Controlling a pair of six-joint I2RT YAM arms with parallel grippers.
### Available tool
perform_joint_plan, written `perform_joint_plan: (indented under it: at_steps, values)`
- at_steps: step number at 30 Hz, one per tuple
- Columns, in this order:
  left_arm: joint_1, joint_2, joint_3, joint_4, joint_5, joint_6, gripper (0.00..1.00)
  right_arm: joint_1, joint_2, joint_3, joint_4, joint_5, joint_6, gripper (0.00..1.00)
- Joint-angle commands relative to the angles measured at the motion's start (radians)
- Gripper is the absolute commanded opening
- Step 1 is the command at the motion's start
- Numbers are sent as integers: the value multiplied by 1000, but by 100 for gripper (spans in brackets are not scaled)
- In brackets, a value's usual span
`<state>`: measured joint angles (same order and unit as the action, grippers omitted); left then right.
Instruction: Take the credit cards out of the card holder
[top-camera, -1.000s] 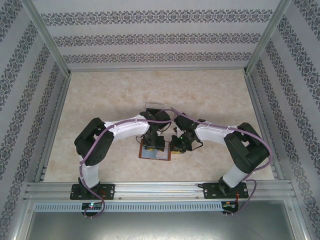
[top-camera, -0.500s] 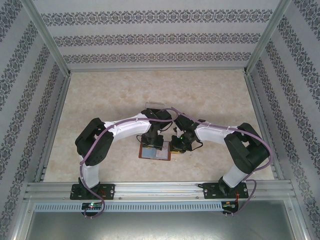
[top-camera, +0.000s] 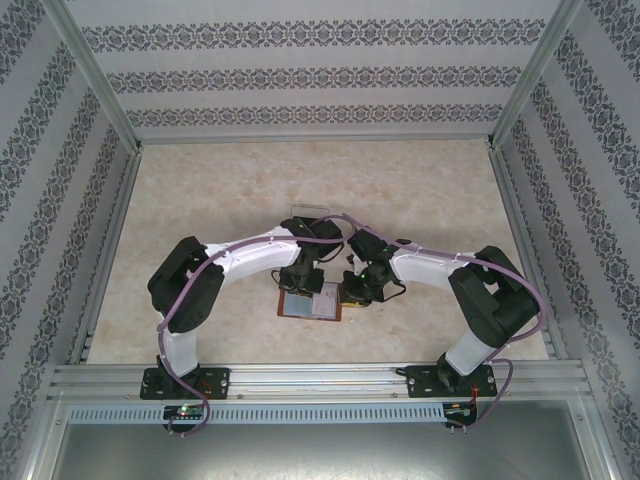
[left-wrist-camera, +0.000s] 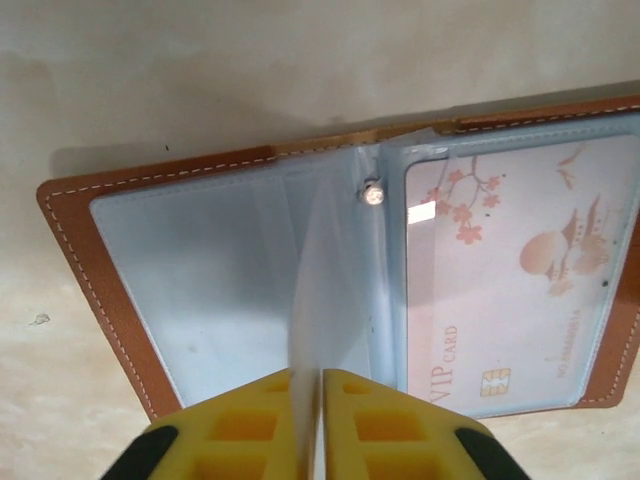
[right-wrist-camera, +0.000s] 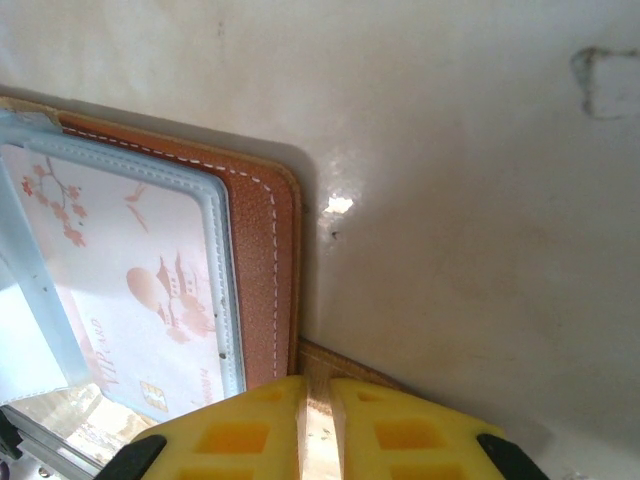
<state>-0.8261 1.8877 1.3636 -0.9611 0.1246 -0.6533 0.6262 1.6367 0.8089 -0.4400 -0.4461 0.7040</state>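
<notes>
The card holder (top-camera: 310, 305) lies open on the table, brown leather (left-wrist-camera: 100, 290) round grey-blue clear pockets. A pale credit card (left-wrist-camera: 520, 270) with pink blossoms and "VIP CARD" sits in its right pocket, also seen in the right wrist view (right-wrist-camera: 130, 280). My left gripper (left-wrist-camera: 320, 375) is shut on a thin clear pocket leaf that stands on edge over the holder's middle fold. My right gripper (right-wrist-camera: 318, 385) is shut on the holder's little strap tab (right-wrist-camera: 340, 365) at its right edge (right-wrist-camera: 262, 270). In the top view the left gripper (top-camera: 303, 280) is over the holder and the right gripper is at its right edge.
A clear plastic box (top-camera: 310, 209) stands on the table just behind the two arms. Patterned walls and aluminium rails (top-camera: 110, 250) enclose the pale tabletop (top-camera: 420, 190), with open room at the back and on both sides.
The left gripper has closed from partly open onto the thin clear pocket leaf. A white edge now shows beside it in the top view. The right arm has not moved.
</notes>
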Motion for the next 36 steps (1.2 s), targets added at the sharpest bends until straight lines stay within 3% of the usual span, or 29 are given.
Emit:
perform_joint_plan:
  at_steps: [1, 15, 22, 36]
  values:
    - [-15, -40, -20, -22, -31, 0, 9, 20, 19, -36, -25, 51, -4, 18]
    - [-15, 13, -106, -21, -86, 5, 10, 18, 37, -30, -39, 74, -12, 16]
    - [-13, 32, -118, -50, -94, 11, 21, 17, 31, -25, -51, 74, -16, 17]
    - [29, -82, -152, -135, -160, 14, 24, 15, 6, -12, -76, 80, -17, 17]
